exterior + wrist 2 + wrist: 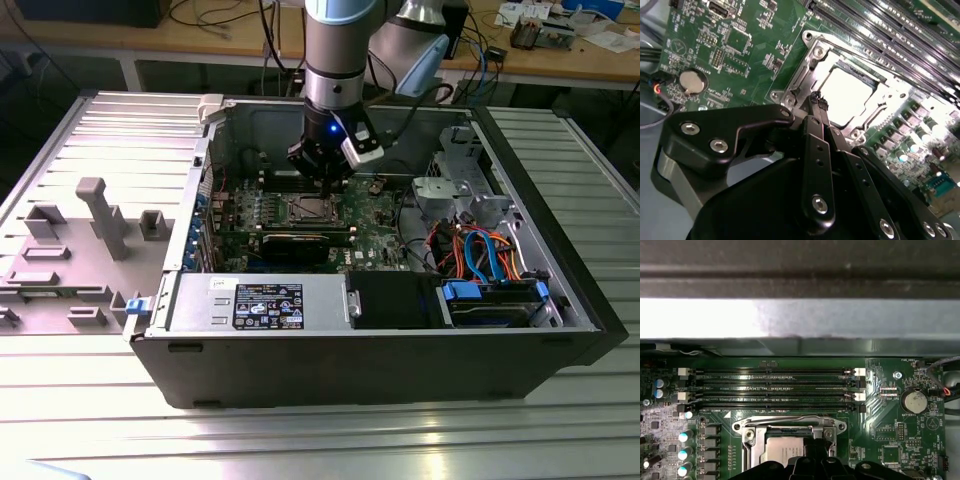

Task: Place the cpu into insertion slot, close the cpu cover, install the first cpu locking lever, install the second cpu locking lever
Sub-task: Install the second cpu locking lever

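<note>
Up close in the second wrist view, the gripper (816, 100) has its black fingers (817, 150) drawn together to a narrow tip, holding nothing, right at the near edge of the cpu cover (805, 75). The cover lies flat over the insertion slot (875, 107), and the cpu (847, 95) sits inside it, its pale metal top showing through the window. Just past the socket, in the first wrist view, run the long black memory slots (775, 387), with a round coin battery (914, 401) off to one side on the green motherboard (880, 415). Farther out, the exterior view shows the open computer case (400, 350) lying on a ribbed metal table (300, 440), a grey moulded fixture tray (70, 250) beside it on the exterior view's left. Behind stands a wooden workbench (590, 60) strewn with cables.
</note>
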`<state>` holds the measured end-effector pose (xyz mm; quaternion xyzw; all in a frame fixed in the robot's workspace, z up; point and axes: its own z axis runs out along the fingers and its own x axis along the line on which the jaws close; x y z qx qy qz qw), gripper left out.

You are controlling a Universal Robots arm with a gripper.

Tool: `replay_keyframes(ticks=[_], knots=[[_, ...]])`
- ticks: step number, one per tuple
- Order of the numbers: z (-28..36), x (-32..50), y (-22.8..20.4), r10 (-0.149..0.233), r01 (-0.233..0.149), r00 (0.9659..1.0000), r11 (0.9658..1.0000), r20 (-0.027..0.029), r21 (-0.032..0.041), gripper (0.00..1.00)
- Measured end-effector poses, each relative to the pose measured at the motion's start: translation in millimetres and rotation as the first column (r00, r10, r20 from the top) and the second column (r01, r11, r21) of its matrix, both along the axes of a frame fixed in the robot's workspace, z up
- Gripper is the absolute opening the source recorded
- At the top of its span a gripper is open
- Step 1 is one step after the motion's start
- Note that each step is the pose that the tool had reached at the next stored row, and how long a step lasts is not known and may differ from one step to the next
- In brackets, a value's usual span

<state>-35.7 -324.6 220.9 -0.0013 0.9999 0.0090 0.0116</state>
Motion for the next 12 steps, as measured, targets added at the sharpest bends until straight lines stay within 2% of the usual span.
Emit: replay_keyframes(ticks=[5,8,12], knots=[[6.5,0.0,-0.5,0.000,0.000,1.0000,1.0000,0.0001,0.0002,0.11],[6.5,0.0,-0.9,0.000,0.000,1.0000,1.0000,0.0000,-0.0003,0.11],[6.5,0.0,-3.6,0.000,0.000,1.0000,1.0000,0.0000,-0.0017,0.11]])
